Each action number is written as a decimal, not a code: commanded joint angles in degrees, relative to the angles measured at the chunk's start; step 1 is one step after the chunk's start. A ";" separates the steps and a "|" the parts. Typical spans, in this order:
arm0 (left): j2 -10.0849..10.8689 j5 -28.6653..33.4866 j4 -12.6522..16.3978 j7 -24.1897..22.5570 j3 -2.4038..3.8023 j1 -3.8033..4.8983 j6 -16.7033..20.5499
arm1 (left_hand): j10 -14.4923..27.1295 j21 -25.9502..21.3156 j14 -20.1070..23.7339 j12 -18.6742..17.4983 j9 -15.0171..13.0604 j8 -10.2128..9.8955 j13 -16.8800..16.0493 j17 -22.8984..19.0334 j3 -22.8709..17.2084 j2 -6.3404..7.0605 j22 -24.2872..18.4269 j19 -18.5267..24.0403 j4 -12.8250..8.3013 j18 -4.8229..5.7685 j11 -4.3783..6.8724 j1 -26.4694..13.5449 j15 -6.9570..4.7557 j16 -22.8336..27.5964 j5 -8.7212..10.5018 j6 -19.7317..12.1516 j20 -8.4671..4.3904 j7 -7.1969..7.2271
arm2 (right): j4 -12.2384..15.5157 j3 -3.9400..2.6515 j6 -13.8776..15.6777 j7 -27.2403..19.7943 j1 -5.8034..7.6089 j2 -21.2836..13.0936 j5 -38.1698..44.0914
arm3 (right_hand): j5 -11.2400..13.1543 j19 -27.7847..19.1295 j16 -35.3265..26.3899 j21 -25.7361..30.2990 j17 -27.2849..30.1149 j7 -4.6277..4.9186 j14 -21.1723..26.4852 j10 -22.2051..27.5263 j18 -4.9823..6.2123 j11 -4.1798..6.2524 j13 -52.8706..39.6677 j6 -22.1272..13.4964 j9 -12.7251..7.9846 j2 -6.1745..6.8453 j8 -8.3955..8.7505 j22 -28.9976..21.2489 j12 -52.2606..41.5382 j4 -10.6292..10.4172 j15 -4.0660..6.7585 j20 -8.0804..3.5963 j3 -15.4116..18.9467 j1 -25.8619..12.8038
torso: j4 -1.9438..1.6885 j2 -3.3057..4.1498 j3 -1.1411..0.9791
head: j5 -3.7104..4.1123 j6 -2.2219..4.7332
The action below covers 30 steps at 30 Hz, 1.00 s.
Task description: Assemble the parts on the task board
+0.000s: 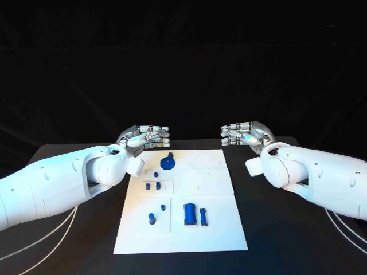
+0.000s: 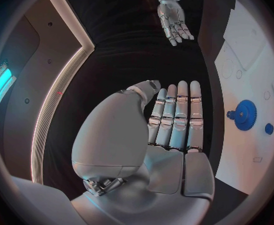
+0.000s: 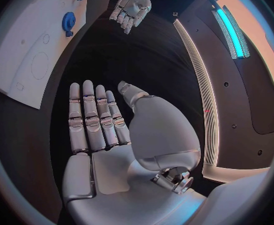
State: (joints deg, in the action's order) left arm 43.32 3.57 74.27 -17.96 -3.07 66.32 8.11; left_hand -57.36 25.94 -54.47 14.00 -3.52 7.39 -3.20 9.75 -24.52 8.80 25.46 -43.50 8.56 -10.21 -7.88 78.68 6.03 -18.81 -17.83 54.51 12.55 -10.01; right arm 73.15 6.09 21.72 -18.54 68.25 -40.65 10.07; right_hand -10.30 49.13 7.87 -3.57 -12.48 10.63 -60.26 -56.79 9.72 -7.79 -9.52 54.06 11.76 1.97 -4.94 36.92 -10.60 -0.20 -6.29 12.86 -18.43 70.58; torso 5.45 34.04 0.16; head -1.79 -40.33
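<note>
The white task board [image 1: 217, 229] lies in the middle of the black table. A blue gear [image 1: 168, 163] sits near its far left corner, and the same gear [image 2: 244, 115] [image 3: 68, 21] appears in both wrist views. Small blue pegs [image 1: 153, 185] stand left of centre, and two blue blocks [image 1: 190, 213] lie lower down. My left hand [image 1: 145, 137] hovers beyond the board's far left corner, fingers extended, holding nothing. My right hand [image 1: 245, 133] hovers beyond the far right corner, equally empty. The left palm [image 2: 168, 130] and the right palm [image 3: 99, 130] show straight fingers.
Black tabletop [image 1: 299, 240] surrounds the board on all sides. White cables [image 1: 43, 238] run along the table by each arm.
</note>
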 commanded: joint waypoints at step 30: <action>1.36 -3.53 15.51 -11.70 3.04 -6.09 35.61 | 45.32 -20.56 43.05 -14.00 3.52 -7.39 3.20 -9.75 19.32 -8.80 -20.15 34.30 -8.56 10.21 7.88 -62.17 -6.03 18.81 17.83 -43.08 -12.55 10.01 | 16.81 -6.09 22.40 -11.25 -8.09 -4.04 -10.07 | 10.30 -38.79 -7.87 3.57 12.48 -10.63 47.59 44.87 -9.72 7.79 9.52 -42.72 -11.76 -1.97 4.94 -29.26 10.60 0.20 6.29 -12.86 18.43 -55.77 | -5.45 -2.86 -0.16 | 1.79 5.95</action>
State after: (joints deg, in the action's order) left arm 44.69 1.40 89.45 -26.32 -0.11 60.28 38.47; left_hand -16.10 7.26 -15.28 1.62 -0.07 0.39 -0.07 0.37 -7.02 0.23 7.13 -12.26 0.19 -1.75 -0.13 22.13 0.04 -4.83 -4.16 15.36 1.02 -0.39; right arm 89.88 0.05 42.11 -27.97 60.18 -44.67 1.02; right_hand -0.75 13.84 0.36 -0.28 -0.94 0.53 -16.94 -15.97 1.60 -0.16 -0.30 15.18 0.75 0.01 -0.41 10.25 -0.64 0.01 -0.08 1.11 -4.75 19.85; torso 0.03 31.20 -0.01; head 0.00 -34.38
